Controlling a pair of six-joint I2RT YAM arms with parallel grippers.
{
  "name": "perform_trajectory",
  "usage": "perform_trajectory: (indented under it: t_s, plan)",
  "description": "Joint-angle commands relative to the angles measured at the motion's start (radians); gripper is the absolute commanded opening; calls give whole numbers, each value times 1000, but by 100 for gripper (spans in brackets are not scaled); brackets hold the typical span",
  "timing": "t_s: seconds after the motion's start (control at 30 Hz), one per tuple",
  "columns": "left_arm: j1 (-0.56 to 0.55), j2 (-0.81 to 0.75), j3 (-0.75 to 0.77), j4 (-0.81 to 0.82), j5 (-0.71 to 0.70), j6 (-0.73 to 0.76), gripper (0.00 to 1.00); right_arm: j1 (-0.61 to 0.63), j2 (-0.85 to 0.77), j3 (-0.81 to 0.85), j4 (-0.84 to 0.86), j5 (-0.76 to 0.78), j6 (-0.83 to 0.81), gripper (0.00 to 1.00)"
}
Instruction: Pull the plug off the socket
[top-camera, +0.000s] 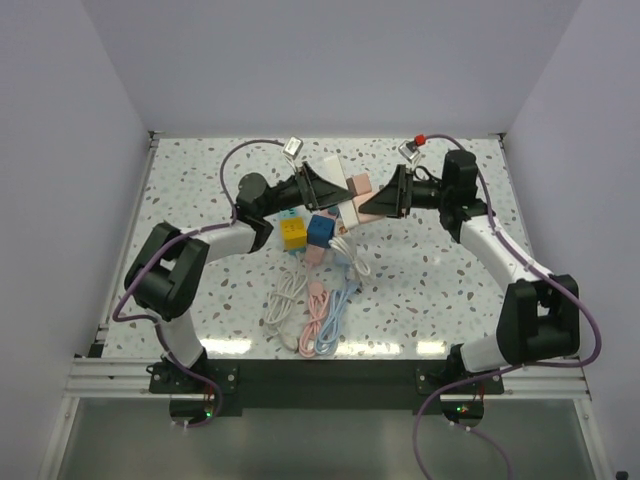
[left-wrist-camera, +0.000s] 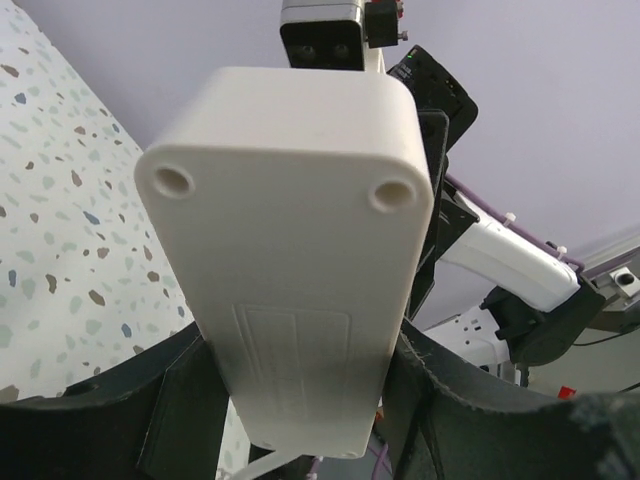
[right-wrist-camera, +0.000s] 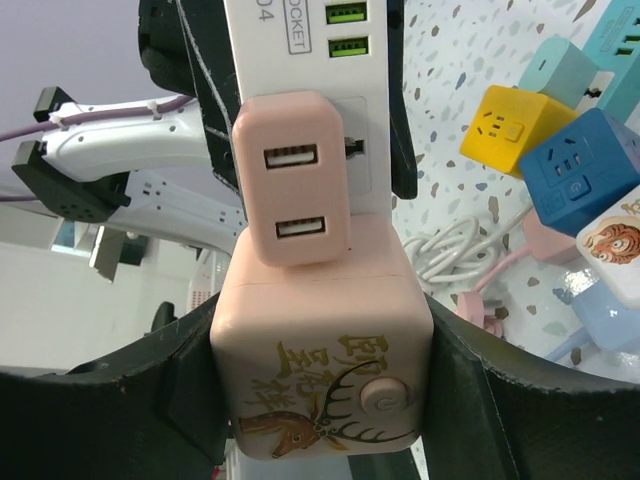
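While left gripper (left-wrist-camera: 300, 405) clamps white strip (right-wrist-camera: 300, 70) marked "OCKET" | right gripper (right-wrist-camera: 320, 405) clamps pink deer-print plug (right-wrist-camera: 320, 300)

The white socket strip (left-wrist-camera: 290, 260) is raised off the surface, its plain underside showing two screw holes. On its front, below green USB ports, a pink two-port plug (right-wrist-camera: 290, 180) is seated, and a deer-printed pink cube (right-wrist-camera: 320, 370) adjoins it, possibly one piece.
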Motion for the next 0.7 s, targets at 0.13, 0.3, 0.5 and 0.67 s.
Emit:
perform_trajectory:
  t_s: [0.13, 0.3, 0.5, 0.67]
  plan:
    - [212, -65, -51, -40, 133, 140, 0, -143, 70, 86, -125, 52, -22, 0]
    - [218, -48, -54, -78, 226, 157, 0, -177, 164, 191, -233, 32, -100, 0]
    - [216, -10, -14, -65, 354, 120, 0, -171, 242, 328, -514, 52, -330, 0]
    - [216, -33, -2, -142, 362, 158, 0, -116, 282, 371, -629, 47, -430, 0]
